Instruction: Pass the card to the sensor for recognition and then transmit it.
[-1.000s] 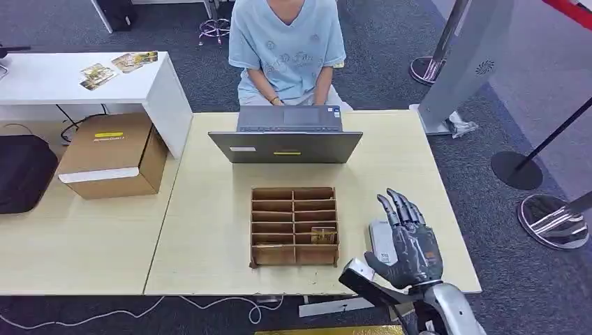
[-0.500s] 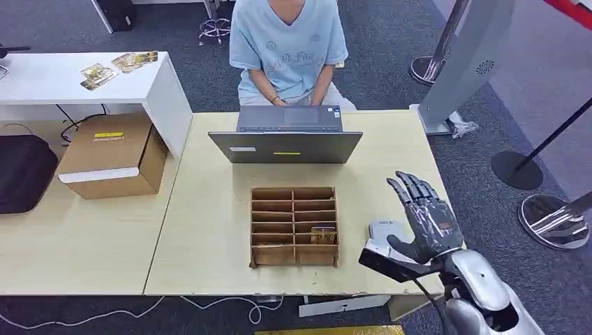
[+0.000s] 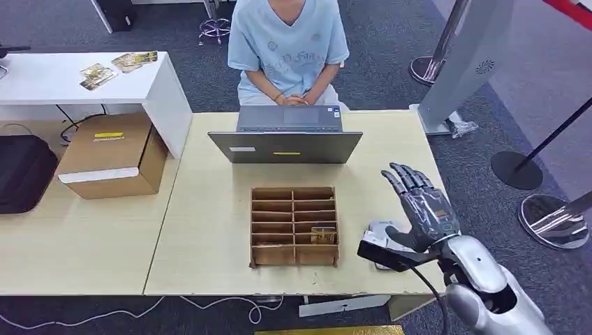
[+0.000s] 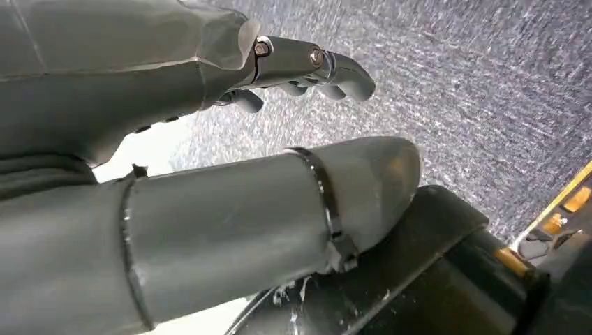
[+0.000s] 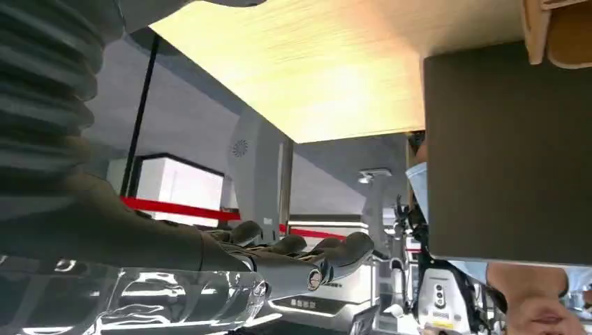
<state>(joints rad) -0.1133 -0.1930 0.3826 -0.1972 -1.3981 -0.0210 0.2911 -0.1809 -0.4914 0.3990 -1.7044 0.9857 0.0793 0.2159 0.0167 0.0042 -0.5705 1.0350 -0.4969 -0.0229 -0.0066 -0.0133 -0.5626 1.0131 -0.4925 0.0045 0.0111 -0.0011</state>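
The left hand (image 4: 209,174) is seen close up, its thick grey thumb (image 4: 279,209) stretched out and its darker fingers (image 4: 307,66) curled slightly, nothing held. Grey speckled carpet (image 4: 475,91) is seen beyond.

Bright even indoor light, soft shadows; tabletop (image 5: 335,77) glare and close-up wrist blur.

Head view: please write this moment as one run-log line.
right hand: open, above table | small card: in brown cardboard slotted organizer | white sensor: on table
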